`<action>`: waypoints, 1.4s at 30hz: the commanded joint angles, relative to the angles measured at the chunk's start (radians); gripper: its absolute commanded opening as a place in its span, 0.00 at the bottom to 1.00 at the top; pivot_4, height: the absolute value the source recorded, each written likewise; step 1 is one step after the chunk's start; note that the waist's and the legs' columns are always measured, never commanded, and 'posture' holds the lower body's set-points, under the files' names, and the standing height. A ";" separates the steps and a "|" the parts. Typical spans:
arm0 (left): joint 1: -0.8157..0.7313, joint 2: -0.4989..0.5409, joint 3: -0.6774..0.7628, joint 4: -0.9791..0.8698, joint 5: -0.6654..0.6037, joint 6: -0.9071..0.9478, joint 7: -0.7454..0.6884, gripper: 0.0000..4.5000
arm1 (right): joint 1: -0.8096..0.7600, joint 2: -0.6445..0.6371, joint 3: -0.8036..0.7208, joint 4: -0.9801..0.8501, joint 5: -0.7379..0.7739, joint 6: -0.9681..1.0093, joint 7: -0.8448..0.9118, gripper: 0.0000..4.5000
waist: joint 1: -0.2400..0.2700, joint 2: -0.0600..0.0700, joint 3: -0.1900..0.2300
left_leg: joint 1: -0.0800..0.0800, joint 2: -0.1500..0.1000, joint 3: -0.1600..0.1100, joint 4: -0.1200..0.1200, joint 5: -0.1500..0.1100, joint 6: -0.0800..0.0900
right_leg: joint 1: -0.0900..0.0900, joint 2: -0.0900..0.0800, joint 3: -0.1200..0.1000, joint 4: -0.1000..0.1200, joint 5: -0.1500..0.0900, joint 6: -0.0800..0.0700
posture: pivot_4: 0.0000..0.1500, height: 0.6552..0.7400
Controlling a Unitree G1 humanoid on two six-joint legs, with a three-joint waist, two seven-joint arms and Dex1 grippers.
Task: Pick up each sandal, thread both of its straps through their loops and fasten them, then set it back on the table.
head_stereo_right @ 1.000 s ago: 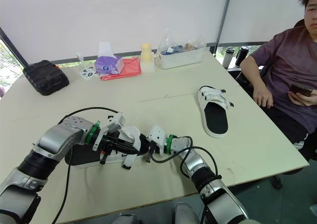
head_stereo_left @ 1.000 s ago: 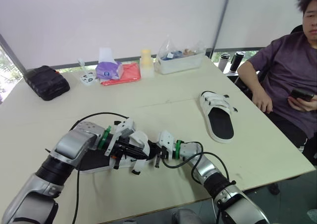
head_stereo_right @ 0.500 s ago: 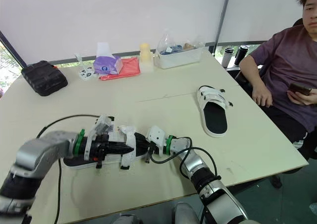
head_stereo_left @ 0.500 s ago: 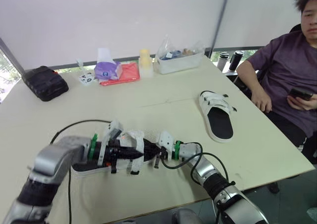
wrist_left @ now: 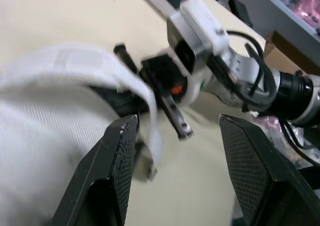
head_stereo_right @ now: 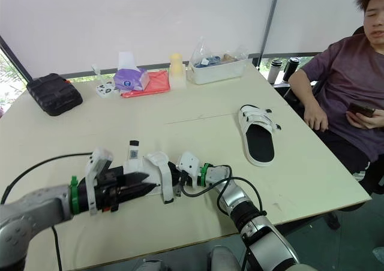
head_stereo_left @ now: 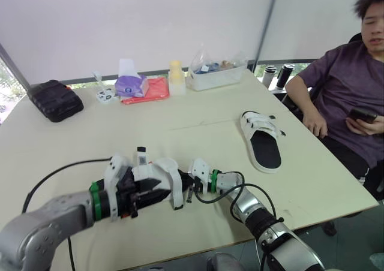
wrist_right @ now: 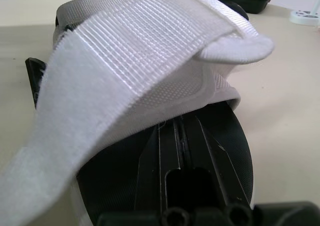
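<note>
Table (head_stereo_left: 210, 118): pale cream tabletop before a plain white wall. A seated person in a purple shirt (head_stereo_left: 351, 82) is at its far right edge, with a dark phone (head_stereo_left: 363, 114) in one hand.
Near sandal (head_stereo_left: 165, 176): white-strapped slide sandal with a black footbed. It lies on the table close to the front edge, between the two grippers.
Strap (wrist_right: 140, 51): broad white woven band arching over the near sandal's footbed, its rounded end folded over the top. A second white strap end stands up above the sandal.
Far sandal (head_stereo_left: 263, 140): matching white and black slide, flat on the table well apart to the right and near the person. Both of its straps lie across it.
Left gripper (head_stereo_right: 143, 184): two black fingers spread wide with nothing between them. The tips are in front of the near sandal's upper, and the white strap is just beside one finger; contact cannot be told.
Right gripper (head_stereo_right: 175, 186): fingers pressed together with only a thin seam between them. They lie along the black footbed under the strap's arch, at the sandal's right end, with nothing visibly pinched.
Back row: black zipped pouch (head_stereo_left: 55, 100), purple tissue pack (head_stereo_left: 132, 83), red cloth (head_stereo_left: 153, 90), pale yellow cup (head_stereo_left: 176, 73) and clear plastic tub of small items (head_stereo_left: 219, 73). Two dark cans (head_stereo_left: 279, 74) are at the far right corner.
Cable (head_stereo_left: 60, 169): thin black cord looping over the table beside the left arm.
</note>
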 commanded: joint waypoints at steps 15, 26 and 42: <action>0.095 -0.049 -0.295 0.106 0.201 -0.294 0.041 0.59 | 0.055 -0.037 0.057 0.223 -0.126 0.094 0.001 0.00 | -0.001 0.007 -0.005 | -0.005 0.007 0.002 0.000 -0.001 -0.002 | -0.001 -0.001 -0.014 -0.016 0.000 -0.001 | 1.00 1.00; -0.017 -0.121 -0.399 0.224 0.268 -0.378 0.048 0.59 | 0.061 -0.042 0.053 0.214 -0.125 0.100 -0.007 0.00 | 0.001 0.008 -0.005 | -0.005 0.006 0.001 0.000 0.000 -0.001 | 0.000 -0.001 -0.015 -0.015 0.000 -0.001 | 1.00 1.00; -0.028 -0.179 -0.383 0.229 0.277 -0.377 0.113 0.01 | 0.066 -0.040 0.053 0.214 -0.128 0.098 -0.008 0.00 | 0.014 0.011 -0.007 | -0.005 0.004 0.001 0.003 -0.001 -0.002 | 0.001 -0.002 -0.016 -0.017 0.000 -0.001 | 1.00 1.00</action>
